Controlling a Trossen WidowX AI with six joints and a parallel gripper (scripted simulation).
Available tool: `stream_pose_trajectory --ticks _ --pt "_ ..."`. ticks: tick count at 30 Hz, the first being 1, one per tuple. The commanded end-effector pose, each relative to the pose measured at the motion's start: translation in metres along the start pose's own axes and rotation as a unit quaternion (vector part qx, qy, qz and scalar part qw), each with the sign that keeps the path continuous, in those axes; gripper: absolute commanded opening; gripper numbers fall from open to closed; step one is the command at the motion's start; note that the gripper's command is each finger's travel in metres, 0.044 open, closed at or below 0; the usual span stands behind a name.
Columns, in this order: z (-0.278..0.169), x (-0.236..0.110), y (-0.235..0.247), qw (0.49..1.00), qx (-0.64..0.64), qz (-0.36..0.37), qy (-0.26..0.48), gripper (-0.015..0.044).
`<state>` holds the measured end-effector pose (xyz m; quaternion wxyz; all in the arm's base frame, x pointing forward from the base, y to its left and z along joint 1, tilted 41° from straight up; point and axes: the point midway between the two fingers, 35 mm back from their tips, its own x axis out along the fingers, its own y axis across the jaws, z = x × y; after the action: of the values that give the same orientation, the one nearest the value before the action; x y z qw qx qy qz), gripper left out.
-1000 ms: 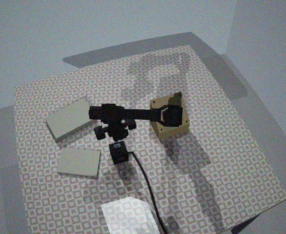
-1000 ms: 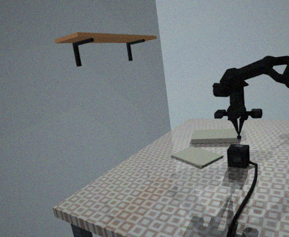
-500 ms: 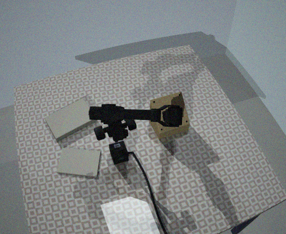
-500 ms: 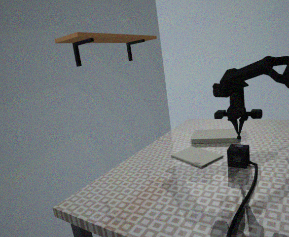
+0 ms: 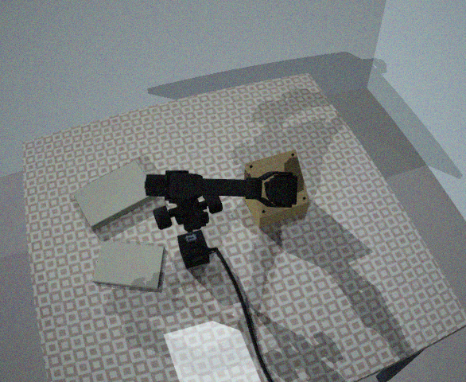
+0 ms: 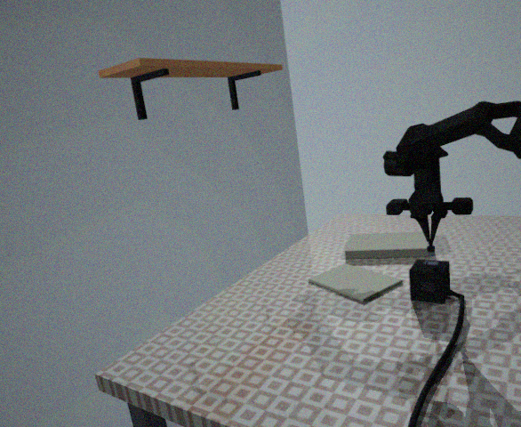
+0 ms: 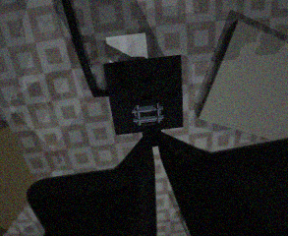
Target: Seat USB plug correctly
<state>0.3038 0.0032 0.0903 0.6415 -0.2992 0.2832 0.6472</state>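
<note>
- Gripper (image 6: 430,244): we find it pinching the USB plug (image 6: 430,248), held just above the power cube (image 6: 428,280).
- Socket (image 7: 146,115): we see it bare on the cube's top.
</note>
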Motion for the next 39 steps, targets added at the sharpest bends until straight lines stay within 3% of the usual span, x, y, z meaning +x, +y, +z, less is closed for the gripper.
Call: stream_pose_trajectory --ticks 1,39 --pt "0.0006 0.0007 -0.0003 1.0 0.002 -0.001 -0.002 0.0" --pt "0.0027 0.0053 -0.0004 1.0 0.012 -0.002 -0.009 0.0"
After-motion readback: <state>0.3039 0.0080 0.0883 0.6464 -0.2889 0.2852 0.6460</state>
